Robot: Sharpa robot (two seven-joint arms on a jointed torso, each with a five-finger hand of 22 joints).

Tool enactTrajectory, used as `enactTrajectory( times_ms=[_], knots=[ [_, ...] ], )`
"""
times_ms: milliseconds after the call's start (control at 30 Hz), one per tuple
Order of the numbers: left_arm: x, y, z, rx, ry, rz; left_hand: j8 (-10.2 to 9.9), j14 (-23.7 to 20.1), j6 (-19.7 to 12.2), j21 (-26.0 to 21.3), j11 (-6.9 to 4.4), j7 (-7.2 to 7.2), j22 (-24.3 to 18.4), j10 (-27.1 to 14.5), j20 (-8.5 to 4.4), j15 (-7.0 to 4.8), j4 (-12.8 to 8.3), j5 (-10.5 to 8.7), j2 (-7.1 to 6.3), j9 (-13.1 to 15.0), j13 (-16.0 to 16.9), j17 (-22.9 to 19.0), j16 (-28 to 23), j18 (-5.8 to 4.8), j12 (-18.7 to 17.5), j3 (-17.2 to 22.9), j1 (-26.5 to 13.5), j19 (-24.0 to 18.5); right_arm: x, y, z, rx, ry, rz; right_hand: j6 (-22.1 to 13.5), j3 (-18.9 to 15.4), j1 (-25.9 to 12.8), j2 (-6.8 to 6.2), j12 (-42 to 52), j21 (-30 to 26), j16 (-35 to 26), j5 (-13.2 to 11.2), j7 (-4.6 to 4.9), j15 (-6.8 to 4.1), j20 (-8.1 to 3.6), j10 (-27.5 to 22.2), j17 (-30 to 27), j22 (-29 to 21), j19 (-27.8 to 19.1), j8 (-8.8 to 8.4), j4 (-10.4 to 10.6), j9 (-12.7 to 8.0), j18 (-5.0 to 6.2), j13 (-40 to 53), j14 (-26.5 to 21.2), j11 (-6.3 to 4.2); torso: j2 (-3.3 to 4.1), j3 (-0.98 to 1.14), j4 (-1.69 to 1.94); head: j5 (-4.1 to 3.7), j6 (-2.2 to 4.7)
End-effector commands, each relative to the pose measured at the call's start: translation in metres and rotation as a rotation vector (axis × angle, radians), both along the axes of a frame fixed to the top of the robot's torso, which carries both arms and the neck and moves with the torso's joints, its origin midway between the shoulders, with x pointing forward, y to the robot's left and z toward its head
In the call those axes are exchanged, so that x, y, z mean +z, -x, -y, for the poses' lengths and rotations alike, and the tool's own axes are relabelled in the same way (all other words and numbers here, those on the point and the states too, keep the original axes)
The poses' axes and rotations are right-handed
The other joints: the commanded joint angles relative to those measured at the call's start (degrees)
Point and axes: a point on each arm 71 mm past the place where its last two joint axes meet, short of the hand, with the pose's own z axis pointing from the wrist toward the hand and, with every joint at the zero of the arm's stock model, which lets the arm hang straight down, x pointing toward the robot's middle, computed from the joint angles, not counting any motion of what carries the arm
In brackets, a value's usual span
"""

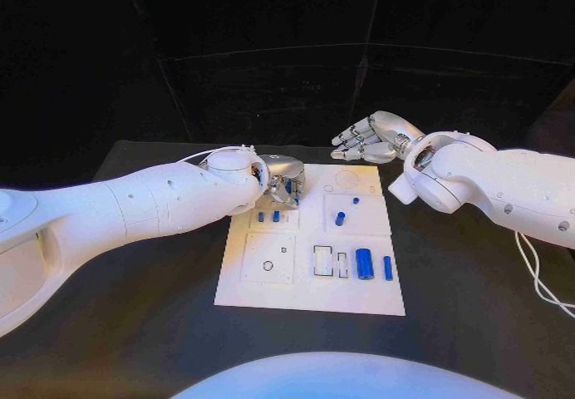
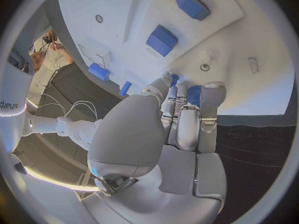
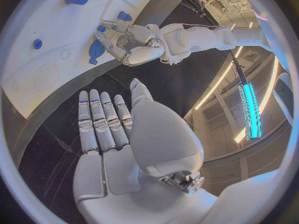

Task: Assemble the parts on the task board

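Several small blue parts (image 1: 364, 263) lie on the task board (image 1: 309, 298), where I see my left hand (image 1: 278, 181) pinching one at its far edge, my right hand (image 1: 371, 137) beyond, fingers apart; rigid, light, likely slippery, best gripped mid-body.

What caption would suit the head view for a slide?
Left hand works at a blue part on the white task board; right hand hovers open beyond the board's far edge.
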Motion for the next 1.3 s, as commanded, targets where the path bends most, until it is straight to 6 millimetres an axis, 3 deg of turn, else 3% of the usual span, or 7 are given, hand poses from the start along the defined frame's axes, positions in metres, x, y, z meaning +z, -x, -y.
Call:
enactTrajectory(
  times_ms=[33, 533, 833, 1100, 1300],
  knots=[
    [-0.001, -0.001, 0.000, 0.003, -0.011, 0.000, -0.35, 0.59, 0.59, 0.71, -0.02, -0.10, 0.63, 0.71, 0.00, -0.04, 0.00, 0.05, 0.16, -0.06, -0.13, 0.32, 0.34, -0.43, -0.47, 0.71, 0.04, 0.62, 0.002, 0.000, -0.002, 0.011, -0.002, 0.004, 0.26, 0.05, 0.51, 0.00, -0.36, -0.26, -0.06, 0.02, 3.32, -0.23, 0.09, 0.30, -0.02, -0.06, 0.48, -0.18, -0.25, -0.10, 0.01, -0.04, -0.29, 0.25, 0.01, 0.00, 0.00, -0.09, 0.02],
    [-0.007, 0.000, 0.001, 0.003, -0.035, -0.033, -0.79, 1.09, 1.20, 3.38, -0.18, -0.19, 3.01, 1.90, -0.08, -0.16, 0.00, 0.03, -0.26, -0.05, -0.20, 1.01, 0.96, -0.85, -1.46, 2.35, -0.29, 1.44, 0.002, 0.000, -0.003, 0.015, -0.001, 0.004, 0.27, 0.05, 0.52, -0.01, -0.36, -0.26, -0.06, 0.02, 3.32, -0.23, 0.09, 0.30, -0.02, -0.07, 0.49, -0.19, -0.27, -0.10, 0.01, -0.04, -0.29, 0.25, -0.01, 0.00, 0.05, -0.24, -0.16],
    [-0.003, 0.000, 0.000, 0.000, 0.016, 0.005, -0.88, 2.09, 3.76, 7.35, -1.04, -0.64, 6.43, 5.84, -0.78, -1.04, -1.57, 0.13, 0.57, 0.35, -0.04, 2.08, 1.63, -1.48, -2.78, 7.21, 1.36, 2.98, 0.002, 0.000, -0.003, 0.016, -0.002, 0.005, 0.27, 0.05, 0.52, -0.01, -0.36, -0.26, -0.06, 0.02, 3.32, -0.23, 0.09, 0.30, -0.02, -0.07, 0.49, -0.19, -0.27, -0.10, 0.01, -0.04, -0.29, 0.25, -0.07, -0.02, 0.12, -0.32, -0.09],
    [0.006, 0.002, -0.010, 0.038, 0.101, 0.049, -1.94, 2.49, 4.52, 8.25, -1.03, -0.56, 7.51, 7.30, -0.92, -1.04, -2.17, 0.04, -0.78, 0.38, -0.12, 1.94, 1.61, -1.62, -5.36, 10.60, -0.23, 3.22, 0.002, 0.000, -0.001, 0.012, -0.002, 0.006, 0.27, 0.05, 0.52, -0.01, -0.36, -0.26, -0.06, 0.02, 3.32, -0.23, 0.09, 0.30, -0.02, -0.07, 0.49, -0.19, -0.27, -0.10, 0.01, -0.04, -0.29, 0.25, -0.13, 0.08, 0.20, -0.28, 0.11],
    [0.018, 0.004, -0.019, 0.067, 0.164, 0.040, -2.28, 2.56, 4.85, 8.22, -1.04, -0.57, 7.66, 7.86, -0.92, -1.04, -2.23, -0.01, -1.19, 0.43, -0.07, 1.82, 1.59, -1.59, -6.20, 11.57, -1.05, 3.17, 0.002, 0.000, 0.000, 0.010, -0.001, 0.007, 0.50, 0.09, 0.56, -0.02, -0.41, -0.32, -0.05, -0.03, 3.32, -0.23, 0.08, 0.35, -0.01, -0.13, 0.54, -0.21, -0.48, -0.10, 0.01, -0.04, -0.25, 0.25, -0.10, -0.01, 0.23, -0.15, 0.38]
  ],
)
